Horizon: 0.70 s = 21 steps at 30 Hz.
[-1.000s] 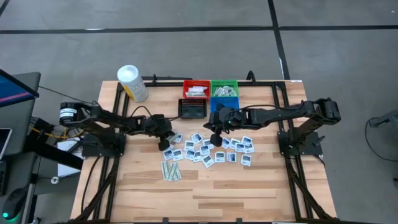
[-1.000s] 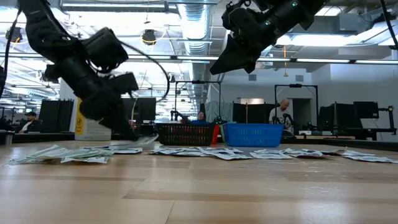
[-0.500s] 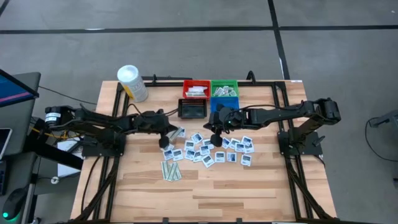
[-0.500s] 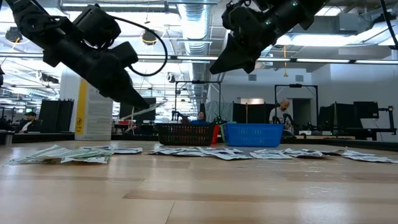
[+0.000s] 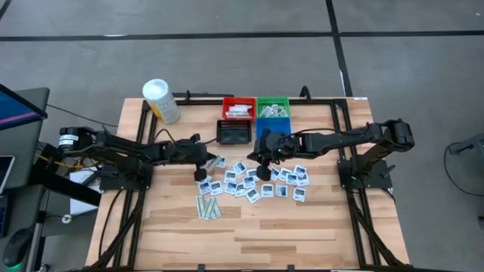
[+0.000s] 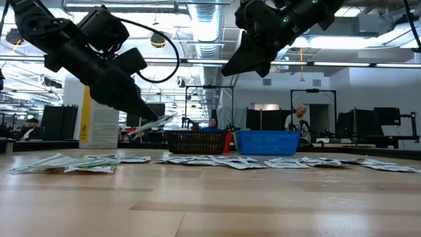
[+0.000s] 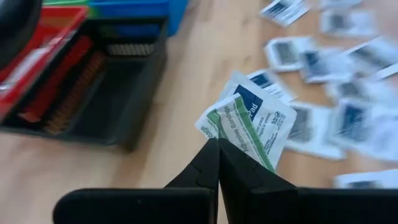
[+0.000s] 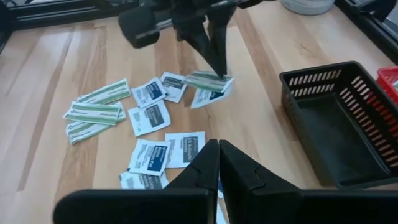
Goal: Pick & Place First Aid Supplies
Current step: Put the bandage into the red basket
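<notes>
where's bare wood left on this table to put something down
The near strip of table below the packets is bare, and so are the side patches beside each arm. Crowded: the middle scatter, the green-white strips, and the bins at the far edge.

Open-plan robotics lab: exposed ceiling ducts (image 6: pixel 210 29), rows of monitors (image 6: pixel 368 118), a seated person (image 6: pixel 299 118), concrete floor (image 5: pixel 227 53).

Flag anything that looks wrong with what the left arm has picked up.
The left gripper, raised near the black bin, has pinched two packets at once: a green-striped strip overlapping a white square packet with blue print. A single pick would be expected.
</notes>
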Tool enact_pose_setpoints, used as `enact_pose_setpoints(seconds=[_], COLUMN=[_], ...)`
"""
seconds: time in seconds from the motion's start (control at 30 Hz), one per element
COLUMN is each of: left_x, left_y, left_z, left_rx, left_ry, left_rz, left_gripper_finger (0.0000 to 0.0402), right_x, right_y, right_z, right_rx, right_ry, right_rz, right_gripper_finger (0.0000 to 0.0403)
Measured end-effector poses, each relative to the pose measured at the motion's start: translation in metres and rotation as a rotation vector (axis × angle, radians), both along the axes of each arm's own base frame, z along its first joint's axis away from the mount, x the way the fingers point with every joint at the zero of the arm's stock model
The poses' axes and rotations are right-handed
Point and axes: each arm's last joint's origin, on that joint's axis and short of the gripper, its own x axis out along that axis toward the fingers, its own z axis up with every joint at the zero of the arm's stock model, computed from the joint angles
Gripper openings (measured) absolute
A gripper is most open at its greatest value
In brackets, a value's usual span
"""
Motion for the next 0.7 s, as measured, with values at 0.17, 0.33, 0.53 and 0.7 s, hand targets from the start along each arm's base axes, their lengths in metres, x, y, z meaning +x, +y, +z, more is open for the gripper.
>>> enact_pose_setpoints(seconds=[0.17,0.33,0.53,0.7], left_x=[-0.0002,-0.0003,-0.0006,-0.0006], left_y=[0.0011,0.0004,0.0004,0.0004], left_z=[0.0011,0.0010,0.0006,0.0005], left_rx=[-0.046,-0.030,-0.034,-0.034], left_ry=[-0.015,-0.013,-0.008,-0.007], left_rz=[0.010,0.029,0.033,0.033], left_gripper_finger=[0.0006,0.0007,0.0015,0.0032], right_x=[-0.0001,-0.0002,-0.0001,-0.0001], right_y=[0.0046,0.0043,0.0044,0.0043], right_z=[-0.0001,-0.0002,-0.0002,-0.0001], right_rx=[0.000,0.000,0.000,0.000], right_ry=[0.002,0.003,0.003,0.003], right_rz=[0.014,0.013,0.014,0.013], right_gripper_finger=[0.0006,0.0006,0.0006,0.0006])
